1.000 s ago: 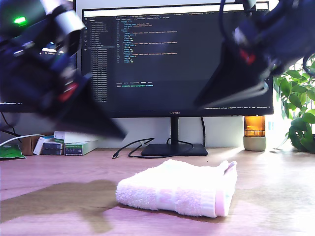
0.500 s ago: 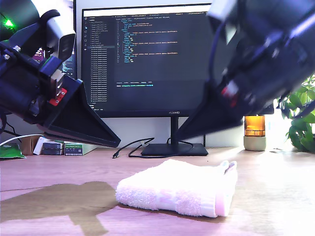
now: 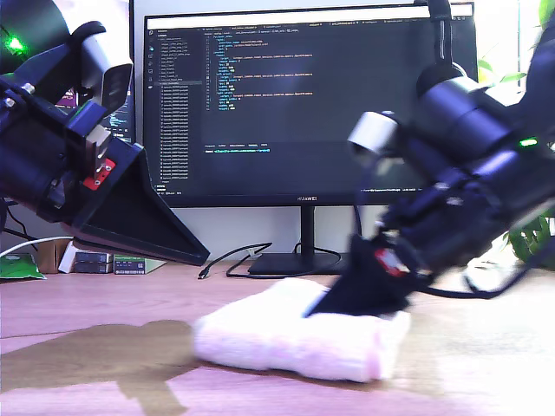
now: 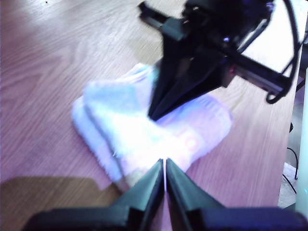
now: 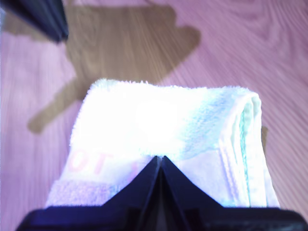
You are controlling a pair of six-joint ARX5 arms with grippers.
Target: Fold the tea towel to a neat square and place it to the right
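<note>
The tea towel [image 3: 290, 334] lies folded into a thick, fluffy white pad on the wooden table, mid-frame in the exterior view. My second gripper [image 3: 314, 310] comes down from the exterior view's right. It is shut, with its tip pressed onto the towel's top [image 5: 159, 120]. From the first wrist view, that gripper [image 4: 151, 114] rests on the towel [image 4: 120, 130]. My first gripper [image 3: 203, 257] hangs shut above the table at the exterior view's left, clear of the towel. Its closed fingertips [image 4: 158, 169] hold nothing.
A dark monitor [image 3: 260, 104] on a stand [image 3: 305, 260] fills the back, with a black cable [image 3: 227, 260] beside its base. Small boxes [image 3: 130, 263] sit at the exterior view's left and a green plant [image 3: 533, 241] at its right.
The second arm swung down from high at the exterior view's right onto the towel. The towel's edge shifted slightly toward the exterior view's left. The first arm settled and holds still.
</note>
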